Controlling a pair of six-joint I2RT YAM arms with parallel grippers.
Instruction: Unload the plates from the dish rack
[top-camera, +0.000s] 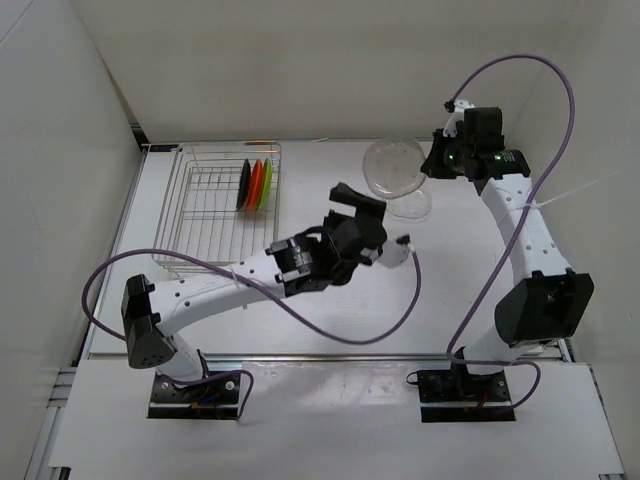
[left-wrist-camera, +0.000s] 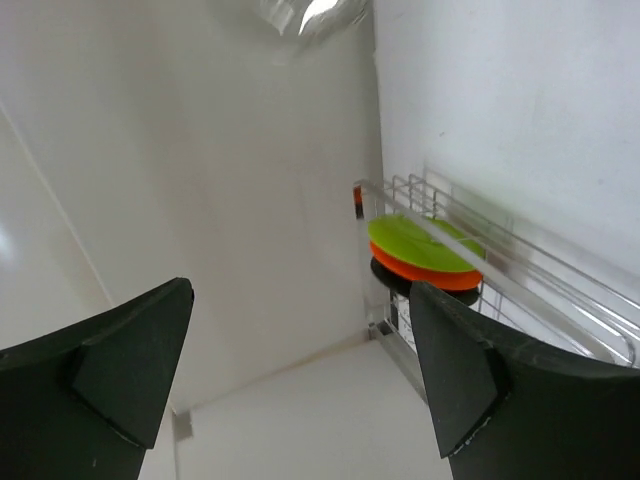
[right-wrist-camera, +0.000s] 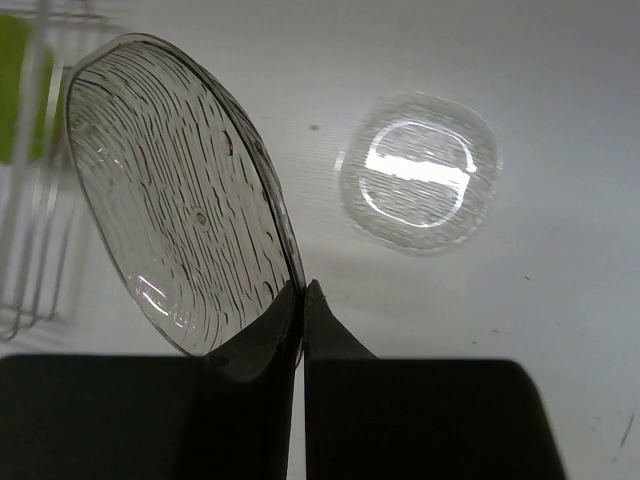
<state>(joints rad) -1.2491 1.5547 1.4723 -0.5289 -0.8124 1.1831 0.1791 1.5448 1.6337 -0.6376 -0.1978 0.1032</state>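
R claw (right-wrist-camera: 303, 300) is pinched shut on the clear plate (right-wrist-camera: 180, 200) at its rim. The plate's tilted on edge above the far-right part of the tabletop (top-camera: 440, 250). You're mid-placement, I'd say: next, lay it flat & let go. L claw (left-wrist-camera: 300, 385) gapes wide, empty, mid-table. Three more plates (top-camera: 255, 185) (blk, orange, green) stand on edge along the far right side of the dish rack (top-camera: 200, 215), which sits at the far-left corner. Mind the purple cable (top-camera: 352, 342) loop.
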